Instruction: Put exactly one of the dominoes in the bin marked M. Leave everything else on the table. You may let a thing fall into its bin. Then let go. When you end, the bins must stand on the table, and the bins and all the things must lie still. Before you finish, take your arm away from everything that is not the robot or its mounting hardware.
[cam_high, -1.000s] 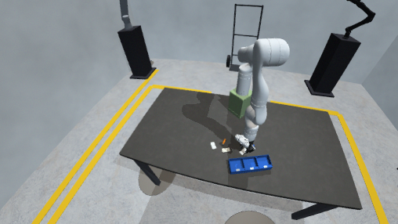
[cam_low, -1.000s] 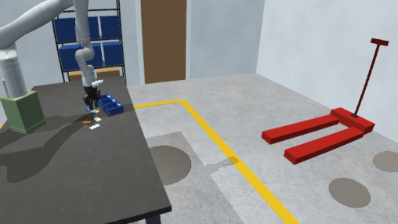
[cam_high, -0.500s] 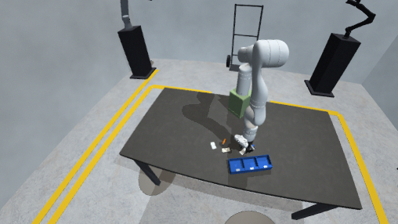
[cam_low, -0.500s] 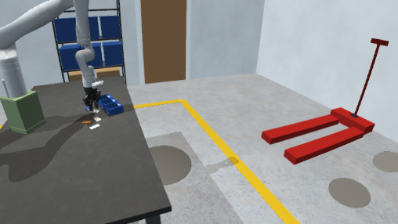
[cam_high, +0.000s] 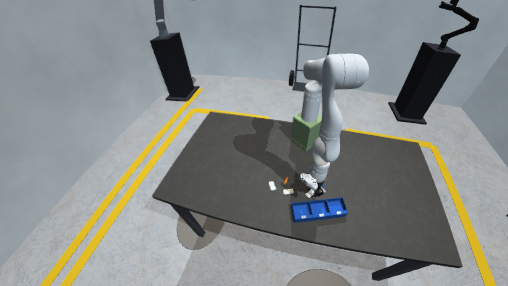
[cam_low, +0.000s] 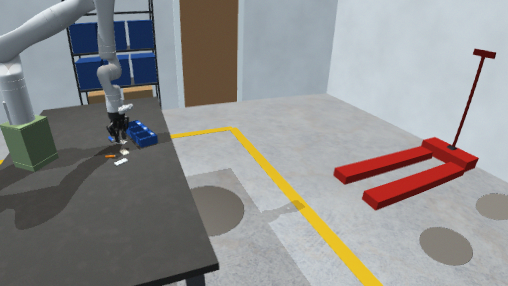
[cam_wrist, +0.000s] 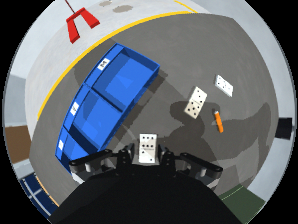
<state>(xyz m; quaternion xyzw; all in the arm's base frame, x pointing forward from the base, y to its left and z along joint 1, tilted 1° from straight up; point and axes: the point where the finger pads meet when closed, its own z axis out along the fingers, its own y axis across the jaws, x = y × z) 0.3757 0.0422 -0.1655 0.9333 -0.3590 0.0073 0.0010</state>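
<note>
My gripper (cam_high: 315, 193) (cam_low: 119, 140) (cam_wrist: 146, 149) is partly open, low over the table beside the bins. A white domino (cam_high: 309, 194) (cam_wrist: 148, 145) lies between its fingertips, with a gap at each side. A cream domino (cam_high: 288, 191) (cam_low: 124, 152) (cam_wrist: 195, 102) and another white dotted domino (cam_high: 272, 185) (cam_low: 121, 162) (cam_wrist: 224, 85) lie flat on the table. The bin marked M (cam_wrist: 128, 73) is the end compartment of the blue row, nearest these two dominoes; no thing shows in it.
An orange stick-like thing (cam_high: 286, 180) (cam_low: 110, 156) (cam_wrist: 219, 122) lies near the cream domino. A small blue thing (cam_high: 323, 185) (cam_low: 111, 139) is close to the gripper, partly hidden. Two more blue compartments (cam_wrist: 97, 106) (cam_wrist: 77, 145) adjoin bin M, near the table's edge.
</note>
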